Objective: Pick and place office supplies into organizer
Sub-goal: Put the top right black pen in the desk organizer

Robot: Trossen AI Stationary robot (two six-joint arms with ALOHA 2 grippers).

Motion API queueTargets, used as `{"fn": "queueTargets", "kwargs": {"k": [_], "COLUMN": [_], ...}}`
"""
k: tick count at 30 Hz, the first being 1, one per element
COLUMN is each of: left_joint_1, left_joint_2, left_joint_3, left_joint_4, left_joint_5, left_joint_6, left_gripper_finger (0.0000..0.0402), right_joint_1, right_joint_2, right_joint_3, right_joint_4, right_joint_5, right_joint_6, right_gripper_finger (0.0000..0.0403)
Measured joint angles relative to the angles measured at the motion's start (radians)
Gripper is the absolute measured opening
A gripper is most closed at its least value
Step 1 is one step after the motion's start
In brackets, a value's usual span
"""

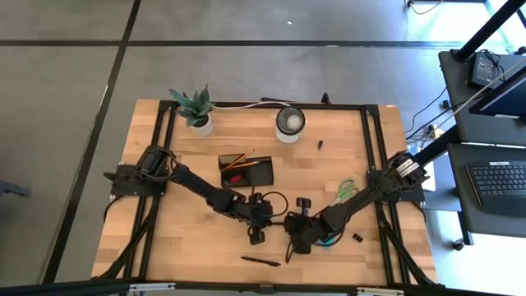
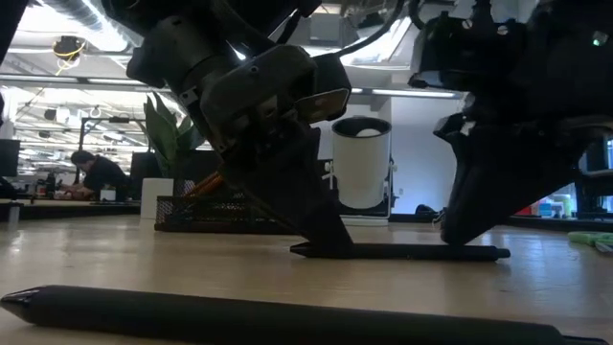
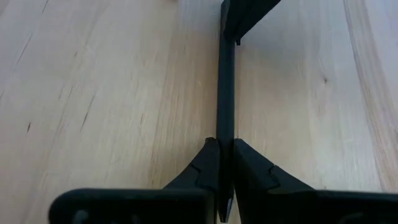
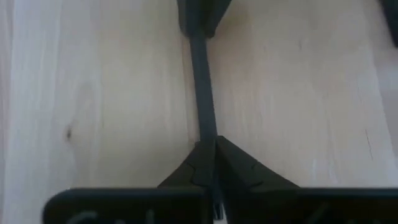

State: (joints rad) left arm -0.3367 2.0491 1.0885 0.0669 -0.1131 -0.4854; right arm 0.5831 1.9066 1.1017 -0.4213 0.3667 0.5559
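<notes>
1. Wooden table [image 1: 197, 247] is carrying a slim black pen [image 2: 412, 252] at lower centre of the high view.
2. Left gripper [image 3: 224, 149] and right gripper [image 4: 212, 148] are both pinching it, one at each end.
3. Judgement: one should be releasing before lifting toward the black mesh organizer [image 1: 246, 171], upper left of the pen.

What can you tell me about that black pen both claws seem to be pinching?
The black pen is a slim, straight, matte dark stick, probably plastic. It lies flat on the wooden table, near its front middle. The left claw is shut on one end, and the right claw is shut on the other end, so both grip it at once, facing each other along its length. Its middle stretch is bare. A second dark pen lies apart, nearer the front edge.
</notes>
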Motion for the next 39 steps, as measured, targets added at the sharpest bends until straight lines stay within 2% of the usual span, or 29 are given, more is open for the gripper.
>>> {"fn": "queueTargets", "kwargs": {"k": [3, 5, 10, 18, 22, 27, 31, 35, 39], "left_joint_1": [0.0, 0.0, 0.0, 0.0, 0.0, 0.0, 0.0, 0.0, 0.002], "left_joint_2": [0.0, 0.0, 0.002, 0.002, 0.002, 0.003, 0.003, 0.003, 0.003], "left_joint_3": [0.0, 0.0, 0.0, -0.003, -0.003, -0.003, -0.003, -0.003, -0.003], "left_joint_4": [0.0, 0.0, 0.0, 0.013, 0.016, 0.016, 0.02, 0.02, 0.02], "left_joint_5": [0.0, 0.001, 0.003, 0.004, 0.006, 0.006, 0.007, 0.007, 0.009], "left_joint_6": [0.001, 0.001, 0.001, 0.016, 0.017, 0.017, 0.017, 0.019, 0.02], "left_gripper_finger": [0.0018, 0.0018, 0.0018, 0.0018, 0.0018, 0.0019, 0.0019, 0.002, 0.002], "right_joint_1": [0.006, 0.02, 0.076, 0.142, 0.148, 0.148, 0.155, 0.192, 0.219], "right_joint_2": [0.002, 0.003, 0.001, -0.001, -0.001, -0.003, -0.003, -0.028, -0.088], "right_joint_3": [0.051, 0.07, 0.058, 0.033, 0.033, 0.033, 0.033, -0.006, -0.103], "right_joint_4": [-0.12, -0.167, -0.168, -0.199, -0.215, -0.23, -0.301, -0.308, -0.168], "right_joint_5": [0.007, 0.063, 0.195, 0.233, 0.245, 0.251, 0.354, 0.479, 0.486], "right_joint_6": [0.067, 0.106, 0.197, 0.334, 0.382, 0.384, 0.439, 0.509, 0.528], "right_gripper_finger": [0.0044, 0.0054, 0.0064, 0.0075, 0.0118, 0.0199, 0.0251, 0.0276, 0.0281]}}
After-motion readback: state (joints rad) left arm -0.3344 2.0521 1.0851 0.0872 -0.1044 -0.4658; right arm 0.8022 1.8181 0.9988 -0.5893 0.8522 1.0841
